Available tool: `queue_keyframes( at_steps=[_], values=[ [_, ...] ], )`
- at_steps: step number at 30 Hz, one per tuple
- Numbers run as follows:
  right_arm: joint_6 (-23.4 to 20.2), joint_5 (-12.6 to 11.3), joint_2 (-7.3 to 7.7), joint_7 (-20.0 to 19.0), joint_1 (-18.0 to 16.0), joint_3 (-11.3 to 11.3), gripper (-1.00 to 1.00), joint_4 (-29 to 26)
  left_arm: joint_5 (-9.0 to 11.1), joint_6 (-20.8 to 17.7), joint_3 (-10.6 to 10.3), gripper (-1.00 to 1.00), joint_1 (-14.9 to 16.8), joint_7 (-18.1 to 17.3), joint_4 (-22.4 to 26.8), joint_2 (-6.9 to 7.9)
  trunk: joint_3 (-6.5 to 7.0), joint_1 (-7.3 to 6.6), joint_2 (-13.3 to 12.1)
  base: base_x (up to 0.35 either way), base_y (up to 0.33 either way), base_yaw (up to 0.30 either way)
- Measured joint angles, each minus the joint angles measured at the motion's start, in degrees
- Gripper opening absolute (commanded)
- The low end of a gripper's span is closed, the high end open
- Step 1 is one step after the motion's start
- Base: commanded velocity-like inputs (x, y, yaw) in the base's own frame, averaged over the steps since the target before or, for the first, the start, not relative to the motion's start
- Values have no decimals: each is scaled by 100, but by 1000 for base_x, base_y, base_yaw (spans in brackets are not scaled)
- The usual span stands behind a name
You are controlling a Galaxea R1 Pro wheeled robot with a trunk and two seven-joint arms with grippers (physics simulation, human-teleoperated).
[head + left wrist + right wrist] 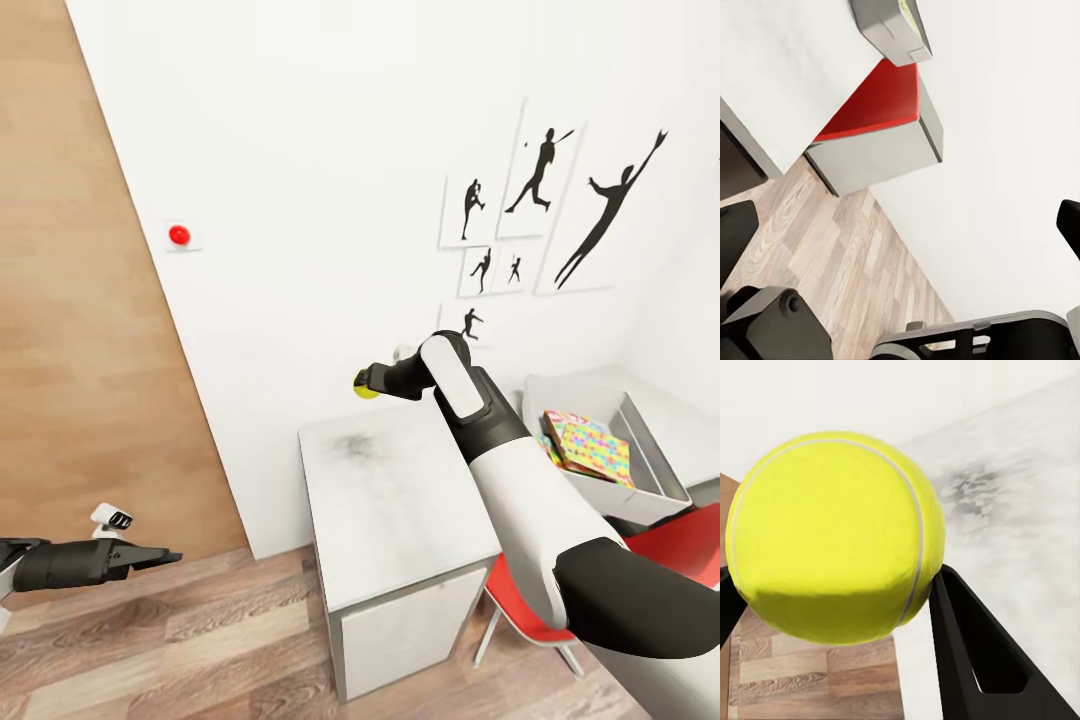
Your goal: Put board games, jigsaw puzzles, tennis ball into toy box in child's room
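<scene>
In the head view, the right gripper (366, 384) is raised above the far end of the table (395, 510), close to the white wall, and the tennis ball (364, 391) sits between its fingertips, only partly seen behind the dark fingers. The ball is round, so it has no long axis and no direction to tell. To the right on the table stands the toy box (655, 470), and a colourful jigsaw puzzle (590, 447) lies inside it, flat and a little tilted. The left gripper (165, 556) hangs low over the wood floor, well apart from the table, with its fingers wide apart and nothing between them. In the left wrist view, the red chair (877, 101) is under the table edge; the fingers themselves are not clear here. In the right wrist view, the ball (836, 536) is big and near, and one black finger (979, 660) presses on its side, so the fingers are clamped on the ball above the table top (1020, 487).
</scene>
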State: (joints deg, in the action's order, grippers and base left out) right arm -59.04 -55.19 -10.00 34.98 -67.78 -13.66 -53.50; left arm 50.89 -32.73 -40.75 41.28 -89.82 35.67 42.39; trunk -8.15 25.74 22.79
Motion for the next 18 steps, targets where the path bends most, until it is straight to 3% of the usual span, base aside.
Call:
queue_keyframes(
  at_steps=[18],
  values=[
    [9, 2, 0, 0, 0, -1, -100, 9, 0, 2, -5, 100, 0, 0, -1, 6, 173, 2, 0, -61, 0, 0]
  ],
)
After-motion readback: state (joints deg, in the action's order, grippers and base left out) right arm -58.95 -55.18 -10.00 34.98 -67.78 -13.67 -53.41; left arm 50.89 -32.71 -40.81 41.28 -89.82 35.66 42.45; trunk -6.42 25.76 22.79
